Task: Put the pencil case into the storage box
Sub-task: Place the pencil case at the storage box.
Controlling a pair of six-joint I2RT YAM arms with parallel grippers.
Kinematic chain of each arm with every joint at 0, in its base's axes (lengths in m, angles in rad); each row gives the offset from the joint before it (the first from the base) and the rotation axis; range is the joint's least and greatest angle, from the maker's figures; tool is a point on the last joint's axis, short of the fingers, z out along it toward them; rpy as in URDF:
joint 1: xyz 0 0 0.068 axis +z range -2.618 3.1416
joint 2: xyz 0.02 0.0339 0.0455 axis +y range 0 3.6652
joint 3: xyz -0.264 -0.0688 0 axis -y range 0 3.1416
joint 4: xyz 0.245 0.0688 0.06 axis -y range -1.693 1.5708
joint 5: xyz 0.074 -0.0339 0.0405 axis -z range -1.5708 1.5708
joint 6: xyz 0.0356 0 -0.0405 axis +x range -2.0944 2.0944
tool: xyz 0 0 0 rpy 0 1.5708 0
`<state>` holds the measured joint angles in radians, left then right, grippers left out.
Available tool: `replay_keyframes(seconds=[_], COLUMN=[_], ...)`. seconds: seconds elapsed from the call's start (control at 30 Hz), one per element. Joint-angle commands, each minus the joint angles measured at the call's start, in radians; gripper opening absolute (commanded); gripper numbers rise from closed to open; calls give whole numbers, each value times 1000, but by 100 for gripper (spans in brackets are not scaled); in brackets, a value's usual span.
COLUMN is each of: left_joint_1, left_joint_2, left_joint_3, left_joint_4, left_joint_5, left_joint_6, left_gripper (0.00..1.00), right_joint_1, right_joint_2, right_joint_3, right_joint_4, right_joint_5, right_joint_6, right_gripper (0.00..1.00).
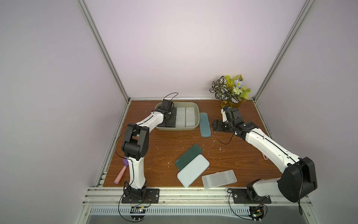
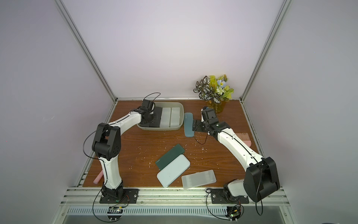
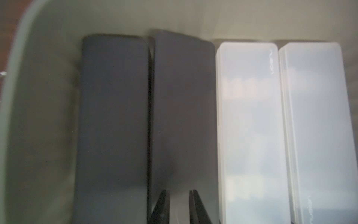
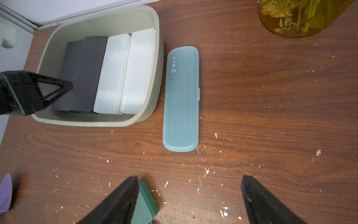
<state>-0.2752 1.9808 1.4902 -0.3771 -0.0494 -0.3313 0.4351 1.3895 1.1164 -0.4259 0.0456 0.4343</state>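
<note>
A frosted case (image 1: 219, 178) lies nearest on the table (image 1: 155, 164). Farther, the right end effector (image 4: 189, 181) — jaws wide apart — hovers near the teal pencil case (image 1: 205, 124), which lies just beside the storage box (image 1: 178, 128); inside it the left end effector (image 3: 179, 194), jaws together, hangs over dark cases (image 3: 114, 116).

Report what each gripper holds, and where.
Right gripper open, holds nothing. Left gripper shut over a black case in the box; hold unclear.
</note>
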Motion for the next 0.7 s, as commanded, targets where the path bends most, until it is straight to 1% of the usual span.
replay_keyframes(seconds=[0.0, 0.23, 0.47, 0.57, 0.67], left_joint_1=[25, 28, 30, 29, 30], left_joint_2=[-5, 81, 161, 177, 154], left_joint_3=[13, 39, 52, 50, 34], left_joint_4=[-16, -15, -14, -13, -5], left_joint_5=[-28, 15, 22, 36, 29], left_joint_6=[-7, -18, -19, -21, -23], left_gripper=[20, 20, 19, 19, 19], right_joint_1=[-4, -4, -4, -4, -4], right_joint_2=[-11, -15, -16, -17, -16], right_joint_3=[39, 34, 23, 23, 23], right_joint_4=[10, 7, 6, 7, 7], right_joint_5=[-11, -7, -4, -4, -2], right_joint_6=[2, -2, -3, -2, -3], right_gripper=[90, 90, 90, 90, 90])
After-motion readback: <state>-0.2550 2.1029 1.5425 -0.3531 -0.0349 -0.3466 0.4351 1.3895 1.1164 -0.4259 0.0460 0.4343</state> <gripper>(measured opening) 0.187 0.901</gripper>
